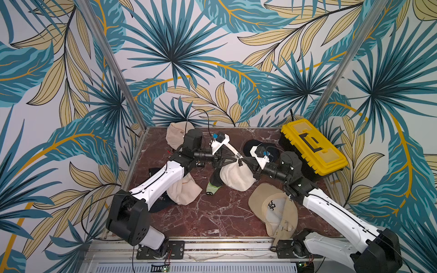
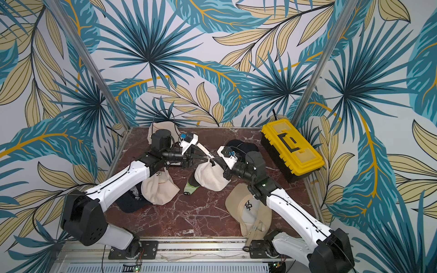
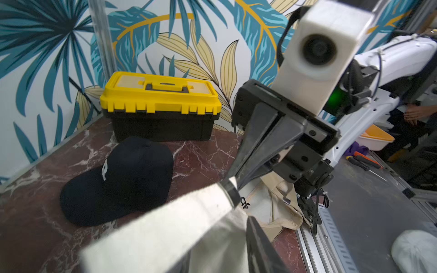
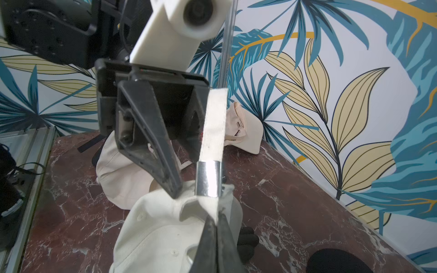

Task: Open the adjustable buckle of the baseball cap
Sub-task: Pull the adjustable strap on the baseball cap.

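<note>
**Cream cap [image 1: 236,178] pinched at its back, mid-surface, between both arms.**

In both top views the buckle is too small to make out where the left fingers [image 1: 233,160] and right fingers [image 1: 247,162] meet above the cap. Other caps ring it, a toolbox [image 1: 312,146] crowds the far right edge of the surface [image 1: 208,217], and the front middle lies bare. In the left wrist view, the blurred strap [image 3: 165,224] fills the foreground and one left finger is cut off. In the right wrist view, the right fingers are closed on the cap's back edge just beside the shiny buckle [image 4: 209,178]. The strap runs lengthwise from it toward the left wrist. The left fingers stand narrowly apart, one hidden behind the strap.
</note>
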